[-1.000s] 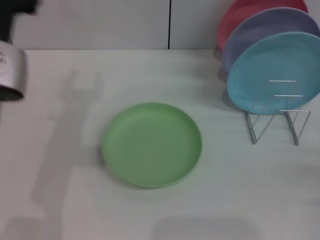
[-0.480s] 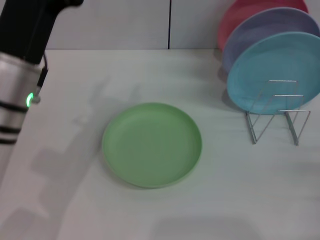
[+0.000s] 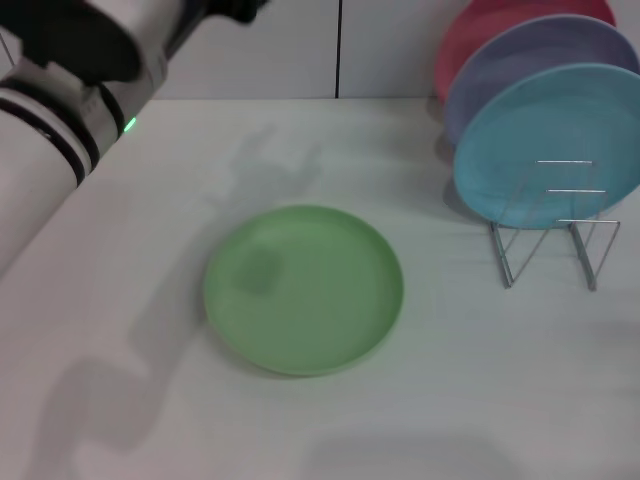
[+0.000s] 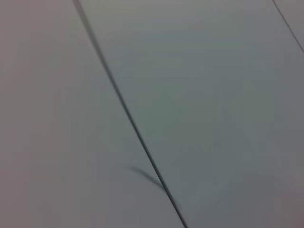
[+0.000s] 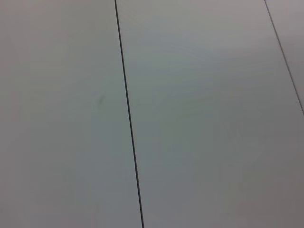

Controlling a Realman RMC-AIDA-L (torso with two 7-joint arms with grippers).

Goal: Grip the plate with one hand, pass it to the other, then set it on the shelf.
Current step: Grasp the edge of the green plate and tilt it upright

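The light green plate (image 3: 303, 288) lies flat on the white table, in the middle of the head view. My left arm (image 3: 70, 110), white and silver with black bands and a green light, reaches in from the upper left, high above the table. Only the black base of its gripper (image 3: 232, 8) shows, at the top edge, well behind and left of the plate. Its shadow falls across the plate's left part. The silver wire rack (image 3: 555, 235) stands at the right. My right gripper is out of view. Both wrist views show only wall panels.
A light blue plate (image 3: 550, 145) stands upright in the rack's front, with a lavender plate (image 3: 520, 70) and a pink plate (image 3: 500, 25) behind it. The rack's front wire loops hold nothing. A grey wall with a dark seam (image 3: 339, 50) backs the table.
My left arm has swung in from the left edge, up and to the right over the far-left table. Its shadow has moved onto the green plate. The plate has not moved.
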